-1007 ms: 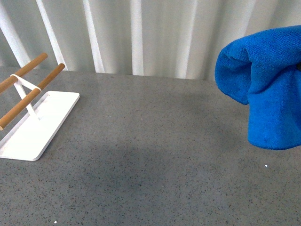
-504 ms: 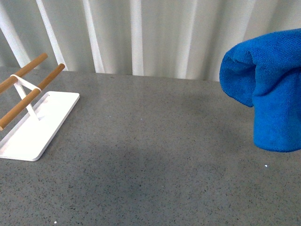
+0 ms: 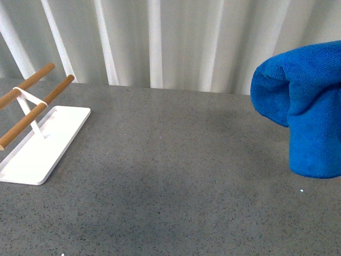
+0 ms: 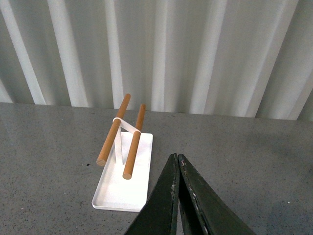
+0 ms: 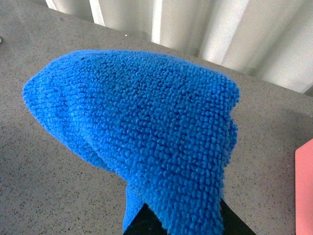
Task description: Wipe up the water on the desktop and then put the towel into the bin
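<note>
**rigwatcher:** Where's the towel at, and what are the pincers doing?

**benchmonkey:** Closest first. The left pincer (image 4: 177,159) has its two dark fingers pressed flat together, holding nothing, and it sits above the tabletop (image 3: 176,176). The right pincer (image 5: 142,224) is mostly buried. The towel (image 3: 306,106) is draped right over it, with only some black bits poking out underneath, so I honestly can't tell if it's spread or pinching. The towel is up in the air on the robot's right side, folded into a rounded hump with one end hanging straight down, clear of the tabletop.

**rigwatcher:** Any containers?

**benchmonkey:** Just the white tray (image 3: 61,125) over on the left. It's a shallow rectangle with rounded corners and a low lip. The only thing in it is a little rack, which is two wooden rods (image 3: 42,105) lying side by side on a thin white crossed stand (image 3: 27,106).

**rigwatcher:** Textures?

**benchmonkey:** The towel is bright royal-blue microfibre, loopy and fuzzy up close. The tabletop is dark grey, stone-like and matte, with fine speckles. The rods are smooth, round, tan wood. A pink flat edge (image 5: 305,188) shows past the towel in the right wrist view, but I can't tell what it is. A white pleated curtain (image 3: 160,42) hangs at the back.
</note>
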Available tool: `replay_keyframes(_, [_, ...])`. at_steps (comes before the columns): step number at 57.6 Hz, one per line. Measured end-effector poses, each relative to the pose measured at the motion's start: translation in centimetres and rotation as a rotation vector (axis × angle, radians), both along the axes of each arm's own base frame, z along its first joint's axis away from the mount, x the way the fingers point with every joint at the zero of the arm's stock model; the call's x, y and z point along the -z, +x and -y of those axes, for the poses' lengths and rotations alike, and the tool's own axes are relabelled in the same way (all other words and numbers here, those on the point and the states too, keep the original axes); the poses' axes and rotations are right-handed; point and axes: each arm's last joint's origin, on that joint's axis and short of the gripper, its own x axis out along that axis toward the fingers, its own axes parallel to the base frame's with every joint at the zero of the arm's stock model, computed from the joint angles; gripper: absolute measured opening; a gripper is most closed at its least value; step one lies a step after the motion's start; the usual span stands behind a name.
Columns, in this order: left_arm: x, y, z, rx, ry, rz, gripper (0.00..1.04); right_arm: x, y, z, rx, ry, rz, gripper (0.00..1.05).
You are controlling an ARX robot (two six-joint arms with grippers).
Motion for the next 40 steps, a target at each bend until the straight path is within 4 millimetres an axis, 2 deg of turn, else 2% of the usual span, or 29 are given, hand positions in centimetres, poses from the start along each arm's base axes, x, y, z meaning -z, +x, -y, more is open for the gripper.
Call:
replay_keyframes(10, [0.0,0.0,0.0,0.000,0.000,0.000,0.06,1.1,0.5,0.1,0.047,0.022,-0.099,0.03])
replay_keyframes(15, [0.0,0.0,0.0,0.000,0.000,0.000,0.22,1.8,1.4,0.3,0.086,0.045,-0.175,0.03])
replay_keyframes(22, [0.0,0.0,0.0,0.000,0.000,0.000,0.51,4.6,3.3,0.9,0.168,0.089,-0.328,0.03])
replay_keyframes(40, [0.0,0.0,0.0,0.000,0.002,0.000,1.00,11.8,4.3,1.8,0.278,0.135,-0.548,0.03])
